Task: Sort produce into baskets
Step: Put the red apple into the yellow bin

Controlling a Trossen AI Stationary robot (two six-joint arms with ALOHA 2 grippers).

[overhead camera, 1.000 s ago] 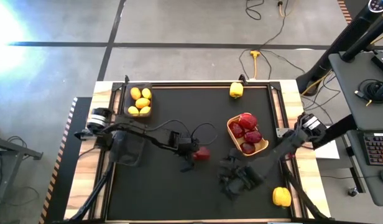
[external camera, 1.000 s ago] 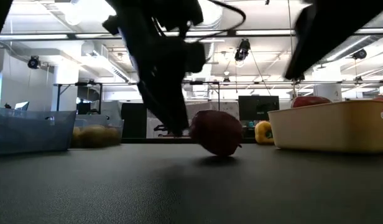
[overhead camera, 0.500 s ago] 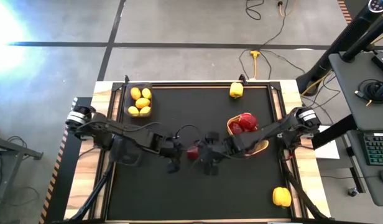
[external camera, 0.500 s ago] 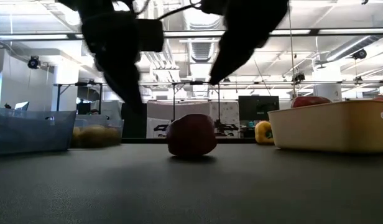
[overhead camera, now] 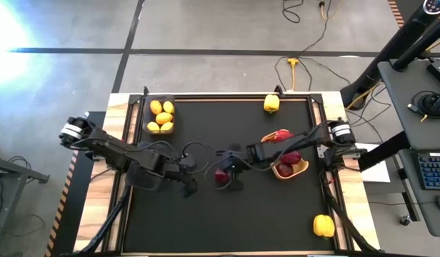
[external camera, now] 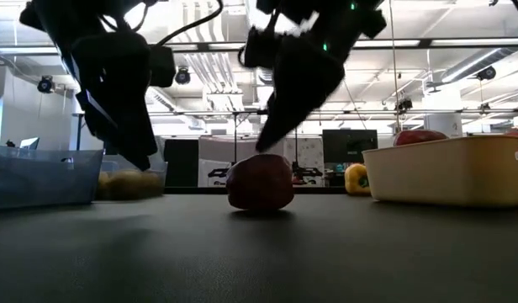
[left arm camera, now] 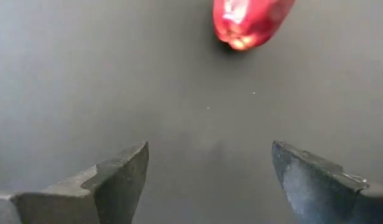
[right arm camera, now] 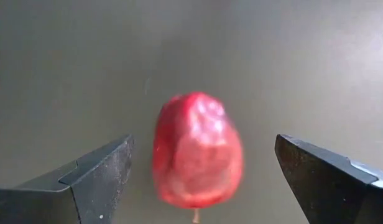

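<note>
I see the red fruit [right arm camera: 196,151] on the counter [overhead camera: 206,128] between the spread fingers of my right hand [overhead camera: 233,171], untouched. My left hand [overhead camera: 186,181], also spread, sits just beside it. Behind the right hand, the tan basket [overhead camera: 300,170] holds red pieces; the mesh basket [overhead camera: 145,114] holds lemons [overhead camera: 161,116]

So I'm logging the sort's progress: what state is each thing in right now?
Red apple: loose on the table, ungripped.
Right gripper: open, around the red apple.
Left gripper: open, empty, beside the apple.
Tan basket: holds red produce.
Mesh basket: holds yellow pieces.
Two yellow peppers: loose, unsorted.
</note>
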